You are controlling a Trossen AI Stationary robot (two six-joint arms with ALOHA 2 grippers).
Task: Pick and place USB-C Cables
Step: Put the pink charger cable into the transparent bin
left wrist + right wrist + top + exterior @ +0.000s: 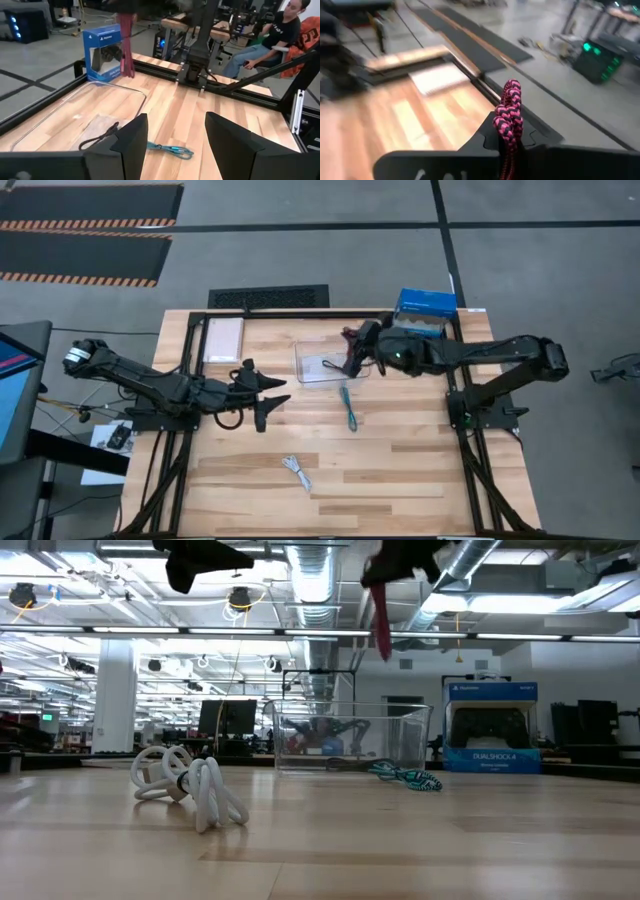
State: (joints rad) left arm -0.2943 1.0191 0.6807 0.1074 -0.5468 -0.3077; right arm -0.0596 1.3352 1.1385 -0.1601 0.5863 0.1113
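Overhead, the right gripper (356, 352) hides most of the dark red cable (382, 620) pinched between its fingers; the cable hangs straight down above the clear bin (330, 363). Inside the bin lies a black cable (100, 136), its shape unclear. On the worktop (400, 470), the teal cable (349, 408) runs front-to-back and the white cable (297, 471) lies diagonal. The left gripper (266, 402) hovers partly open.

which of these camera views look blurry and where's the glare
Right wrist view: the background is motion-smeared, while the red cable in the right gripper stays sharp. Left wrist view: the top is blurred around the hanging cable. Low view: bright ceiling lights flare, and the clear bin carries reflections. High view: evenly lit, sharp.
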